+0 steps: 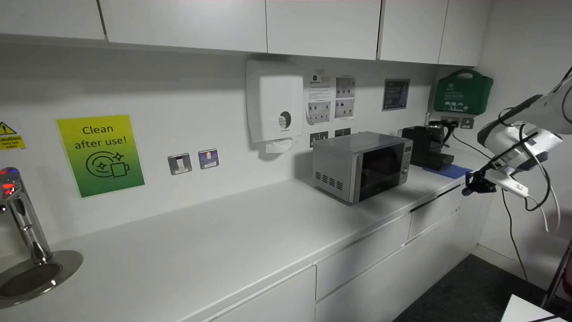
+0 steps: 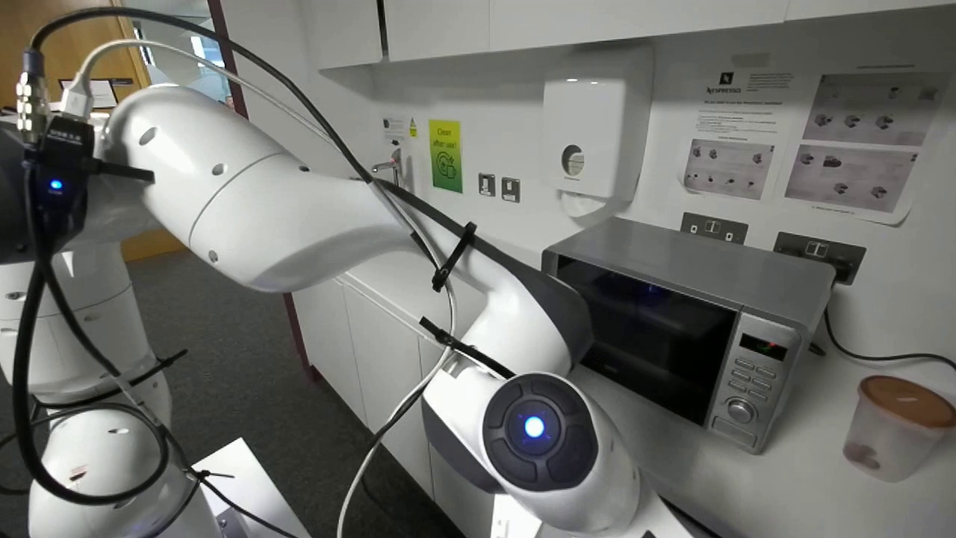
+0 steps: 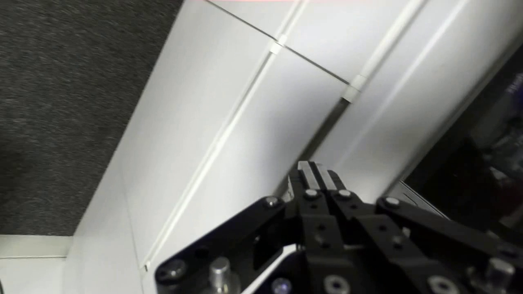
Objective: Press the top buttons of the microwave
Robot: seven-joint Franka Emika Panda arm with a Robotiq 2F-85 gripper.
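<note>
The silver-grey microwave (image 1: pixel 335 165) stands on the white counter and shows in both exterior views (image 2: pixel 694 265). Its control strip (image 2: pixel 758 385) has a lit display at the top, rows of small buttons below it and a round dial. In the wrist view the microwave's dark window (image 3: pixel 470 163) fills the right edge, with a corner of the control strip beside the right finger linkage. My gripper (image 1: pixel 468 187) hangs in the air in front of the counter, apart from the microwave. In the wrist view its fingertips (image 3: pixel 315 165) are together with nothing between them. The gripper is out of view in an exterior view.
A black appliance (image 1: pixel 422 145) and a blue cloth (image 1: pixel 447 171) lie beyond the microwave. A lidded plastic tub (image 2: pixel 892 430) stands beside it. A white dispenser (image 1: pixel 279 105) hangs on the wall behind. Wall cupboards (image 1: pixel 321 27) overhang the counter. White drawers (image 3: pixel 282 110) are below.
</note>
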